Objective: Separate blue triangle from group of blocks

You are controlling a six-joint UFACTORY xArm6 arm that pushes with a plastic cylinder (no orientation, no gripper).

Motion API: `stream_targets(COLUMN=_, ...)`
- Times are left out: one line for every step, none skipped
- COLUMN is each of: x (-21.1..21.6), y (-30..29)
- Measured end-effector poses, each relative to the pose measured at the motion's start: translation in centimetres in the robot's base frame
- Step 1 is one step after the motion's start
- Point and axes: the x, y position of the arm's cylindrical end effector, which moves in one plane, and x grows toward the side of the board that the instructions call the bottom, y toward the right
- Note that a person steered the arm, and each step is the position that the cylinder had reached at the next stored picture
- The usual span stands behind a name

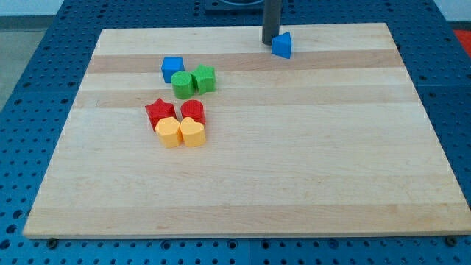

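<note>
1. the board [294, 177] was the largest thing, a pale wooden top that lay on a blue perforated table [29, 88]. most of its surface was bare.

2. the rod [272, 18] came down from the view's top, and my tip [271, 43] stood on the board just at the left of the blue triangle [282, 46], touching it or almost. i judge the tip was placed on this side because the push goes away from the others. there was no gripper at all; the rod had hold of nothing and can only push.

3. the blue triangle was near the board's top edge, right of the middle, well apart from all other blocks. i judge the separation was mostly done already.

4. the group at the view's left had seven blocks in two clusters:
   - upper cluster, three blocks: one blue cube [172, 68], one green round block [182, 85], one green block [204, 78] of unclear shape. they touched each other.
   - lower cluster, four blocks: one red star [160, 113], one red round block [192, 112], one yellow block [168, 132], one yellow heart [193, 132]. they were packed tight.

5. count by colour: two blue, two green, two red, two yellow, so eight blocks in total.
</note>
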Motion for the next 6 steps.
stream_targets(x=1.0, y=-2.3)
stream_targets(x=2.6, y=-1.8)
stream_targets(x=2.7, y=4.6)
stream_targets(x=1.3, y=11.4)
stream_targets(x=-0.7, y=14.6)
stream_targets(x=0.0, y=13.1)
